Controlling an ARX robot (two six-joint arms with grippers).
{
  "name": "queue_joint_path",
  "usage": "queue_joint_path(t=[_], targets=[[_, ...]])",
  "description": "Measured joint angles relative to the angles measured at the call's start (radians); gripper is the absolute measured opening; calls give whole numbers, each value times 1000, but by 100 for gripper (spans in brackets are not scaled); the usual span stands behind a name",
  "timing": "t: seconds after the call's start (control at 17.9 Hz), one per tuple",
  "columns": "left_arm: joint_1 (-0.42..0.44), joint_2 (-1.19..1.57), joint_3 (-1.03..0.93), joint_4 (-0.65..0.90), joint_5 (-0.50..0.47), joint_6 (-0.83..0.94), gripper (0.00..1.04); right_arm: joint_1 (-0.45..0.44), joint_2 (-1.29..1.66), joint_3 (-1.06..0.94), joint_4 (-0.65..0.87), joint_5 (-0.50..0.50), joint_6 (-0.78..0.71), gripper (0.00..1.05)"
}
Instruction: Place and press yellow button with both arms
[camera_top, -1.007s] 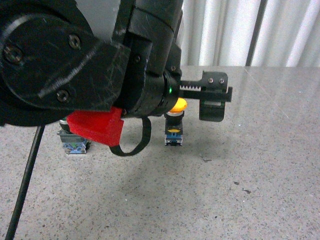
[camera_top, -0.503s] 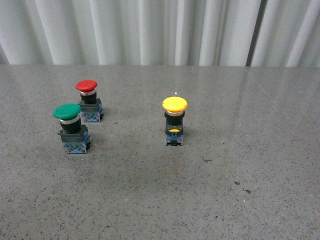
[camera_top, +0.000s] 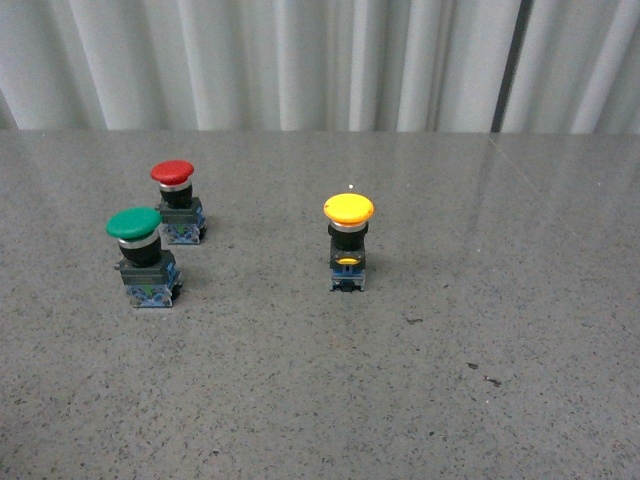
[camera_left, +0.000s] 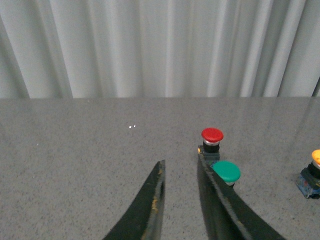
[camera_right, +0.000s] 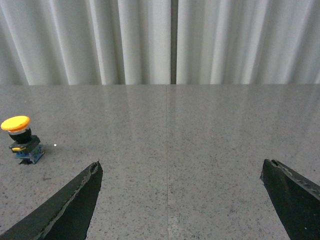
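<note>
Leftmost, the left hand (camera_left: 180, 161) was shown narrowly parted, empty; the yellow button (camera_top: 349, 235) was set upright on the worktop (camera_top: 520, 350), right of the green button (camera_top: 140, 250) and red button (camera_top: 175, 195), ahead of both hands; the right hand (camera_right: 181, 164) was spread wide, empty.

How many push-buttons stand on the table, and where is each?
3. The red button sits back left, the green button just in front of it, the yellow button alone near the centre.

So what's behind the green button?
The red button stands just behind the green button, slightly right. Beyond it, grey table and white curtain. In the left wrist view, the left pincer hides the green button's body.
</note>
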Motion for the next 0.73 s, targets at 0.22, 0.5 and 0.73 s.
queue_joint_path(t=[0.22, 0.5, 0.73], targets=[[42, -58, -58, 4, 35, -13, 2, 0, 0, 0, 0, 0, 0, 98], [159, -145, -127, -11, 159, -14, 2, 0, 0, 0, 0, 0, 0, 98], [156, -201, -162, -32, 158, -14, 2, 0, 0, 0, 0, 0, 0, 98]])
